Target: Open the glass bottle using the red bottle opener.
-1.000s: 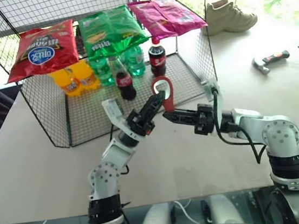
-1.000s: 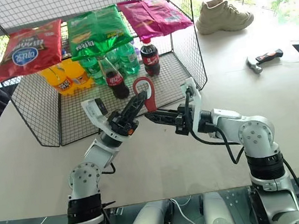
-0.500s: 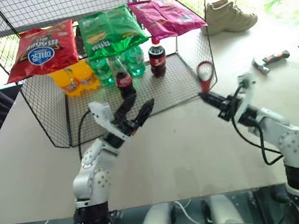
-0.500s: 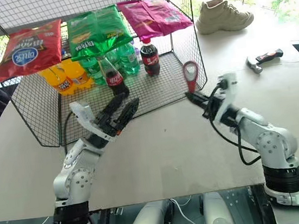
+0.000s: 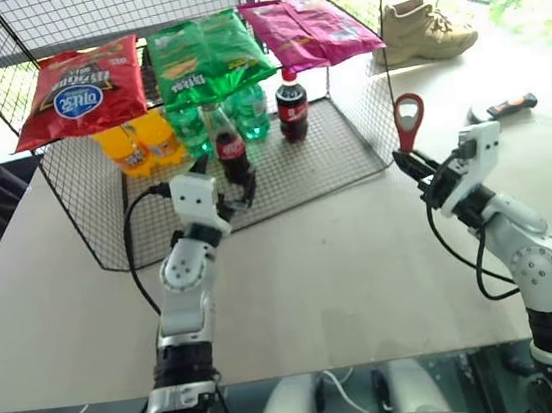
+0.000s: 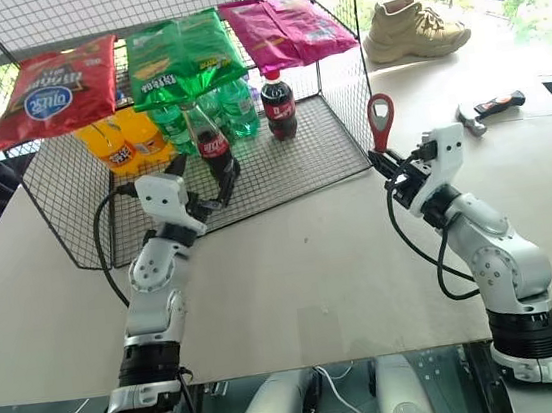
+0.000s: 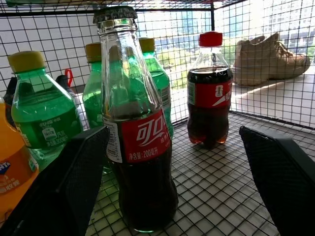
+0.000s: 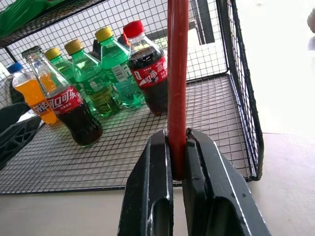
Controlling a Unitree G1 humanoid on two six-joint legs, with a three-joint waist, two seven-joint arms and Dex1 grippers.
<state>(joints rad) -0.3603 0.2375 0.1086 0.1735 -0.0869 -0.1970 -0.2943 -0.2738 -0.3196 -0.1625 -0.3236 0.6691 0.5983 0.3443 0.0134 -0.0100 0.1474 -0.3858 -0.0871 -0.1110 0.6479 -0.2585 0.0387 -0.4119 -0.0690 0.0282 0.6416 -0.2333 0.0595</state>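
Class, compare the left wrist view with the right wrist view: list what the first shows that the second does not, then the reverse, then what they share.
Left wrist view, not the right: the whole beige shoe beyond the mesh, and the left claw open, one finger each side of the glass bottle.
Right wrist view, not the left: the red bottle opener clamped upright in the shut right claw, and bare tabletop.
Shared: the glass bottle, the plastic cola bottle, the green bottles and the wire rack floor.
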